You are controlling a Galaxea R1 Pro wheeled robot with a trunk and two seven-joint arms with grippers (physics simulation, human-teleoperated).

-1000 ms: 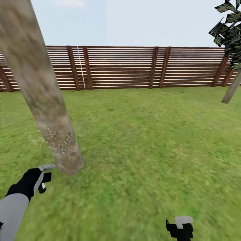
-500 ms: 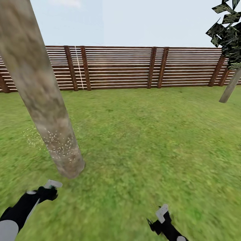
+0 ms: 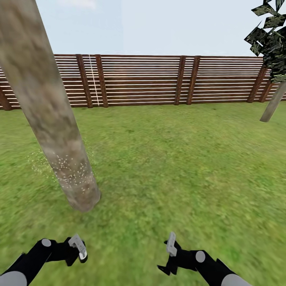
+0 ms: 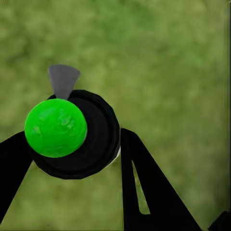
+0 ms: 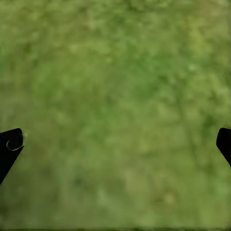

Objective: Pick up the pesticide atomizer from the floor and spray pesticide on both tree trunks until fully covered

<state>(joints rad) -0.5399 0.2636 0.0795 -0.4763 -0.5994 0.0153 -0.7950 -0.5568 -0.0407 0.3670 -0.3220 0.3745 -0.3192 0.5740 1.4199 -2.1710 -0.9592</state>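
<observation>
**Atomizer in your left grip, first trunk only partly speckled**

Your left gripper (image 4: 77,159) is clamped around the pesticide atomizer (image 4: 74,132): the left wrist camera looks down on its round black body with a bright green top and a small grey nozzle, one black finger on either side. In the head view that gripper (image 3: 77,248) sits low over the lawn (image 3: 171,159), short of the near tree trunk (image 3: 59,131), and the nozzle does not seem aimed at the bark, so I'd judge this a carrying pose rather than a spraying one. Your right gripper (image 3: 171,248) hangs spread and empty above the grass, its fingertips (image 5: 10,147) wide apart.

White pesticide specks (image 3: 69,171) cling to the trunk's lowest stretch and drift just beside it; the bark above looks bare. The trunk's top is cut off by the frame and its far side is hidden. The second trunk (image 3: 272,105) stands well apart by the fence (image 3: 139,79), mostly cut off; whether it carries any specks is too small to tell.
</observation>
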